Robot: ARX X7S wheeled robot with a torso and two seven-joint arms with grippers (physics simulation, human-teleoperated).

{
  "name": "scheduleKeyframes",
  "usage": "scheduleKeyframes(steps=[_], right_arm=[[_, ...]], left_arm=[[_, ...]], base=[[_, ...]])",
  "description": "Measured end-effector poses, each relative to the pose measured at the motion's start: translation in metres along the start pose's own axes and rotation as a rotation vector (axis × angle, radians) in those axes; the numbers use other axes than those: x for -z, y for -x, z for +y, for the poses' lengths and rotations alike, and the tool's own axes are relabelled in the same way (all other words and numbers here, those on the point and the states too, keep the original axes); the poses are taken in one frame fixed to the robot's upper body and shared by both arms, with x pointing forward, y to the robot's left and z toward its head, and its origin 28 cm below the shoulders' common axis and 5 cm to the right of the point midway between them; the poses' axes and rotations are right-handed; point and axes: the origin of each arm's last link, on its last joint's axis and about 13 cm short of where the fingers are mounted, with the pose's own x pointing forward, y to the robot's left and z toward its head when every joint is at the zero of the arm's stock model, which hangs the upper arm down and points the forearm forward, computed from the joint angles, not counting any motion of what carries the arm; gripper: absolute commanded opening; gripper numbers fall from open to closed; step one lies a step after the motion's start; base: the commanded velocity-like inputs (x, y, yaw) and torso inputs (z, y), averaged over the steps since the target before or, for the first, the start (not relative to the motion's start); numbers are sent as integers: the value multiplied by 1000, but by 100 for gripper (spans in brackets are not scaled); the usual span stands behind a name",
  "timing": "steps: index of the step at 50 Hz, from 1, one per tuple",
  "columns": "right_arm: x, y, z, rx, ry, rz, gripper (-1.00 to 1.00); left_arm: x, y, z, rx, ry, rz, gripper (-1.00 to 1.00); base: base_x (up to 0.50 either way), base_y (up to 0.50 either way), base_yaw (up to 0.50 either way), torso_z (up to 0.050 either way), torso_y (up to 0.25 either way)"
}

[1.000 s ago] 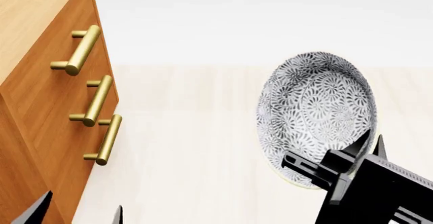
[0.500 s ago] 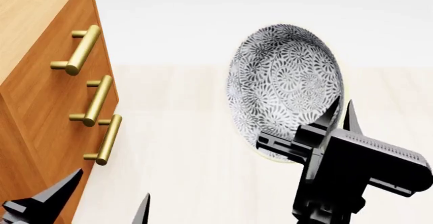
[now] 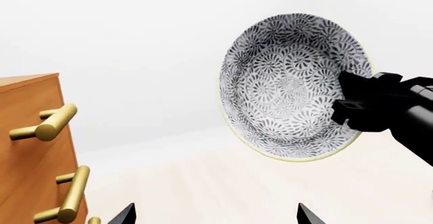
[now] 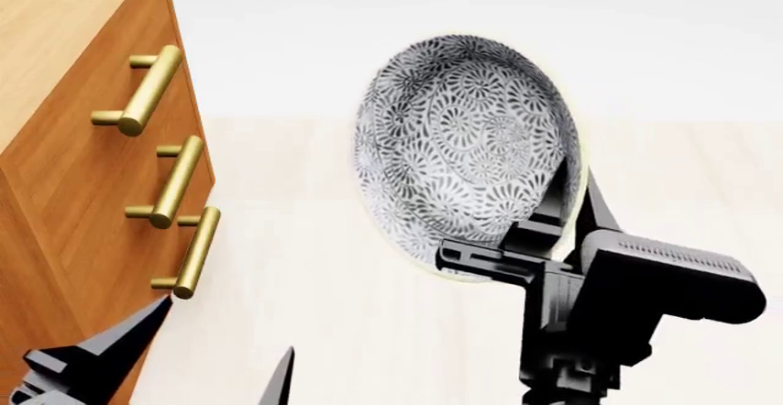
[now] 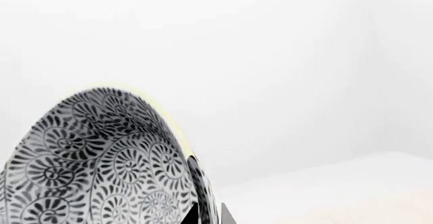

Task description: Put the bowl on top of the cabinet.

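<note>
Head view: orange-brown wooden cabinet [image 4: 73, 194] with lighter wood top and three brass bar handles [image 4: 171, 182] filling the left edge. Raised in the air right of it, well apart from the cabinet front and tipped on edge with its inside facing the camera: deep round white bowl [image 4: 459, 144] covered in dark grey floral pattern. Clamped onto its lower right rim, one finger inside and one behind: black right gripper [image 4: 569, 208]. Low beside the cabinet, fingers spread wide and holding nothing: black left gripper [image 4: 208, 350].
</note>
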Motion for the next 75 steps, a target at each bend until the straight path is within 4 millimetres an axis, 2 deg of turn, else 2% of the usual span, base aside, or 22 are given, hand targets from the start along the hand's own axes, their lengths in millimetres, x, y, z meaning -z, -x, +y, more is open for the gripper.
scheduleKeyframes(steps=[16,34,75], right_arm=[[4,3,-4,-138,-49,-19,-100],[8,8,-8,-209,-51,-25,-100],[-4,44,-12,-322,-17,-133,-100]], left_arm=[[1,-1,-1,6,5,2,100],[-4,-2,-2,9,-9,-9,100],[-8,-11,-1,3,-32,-15,100]], base=[[0,0,0,0,0],[0,0,0,0,1],[0,0,0,0,0]])
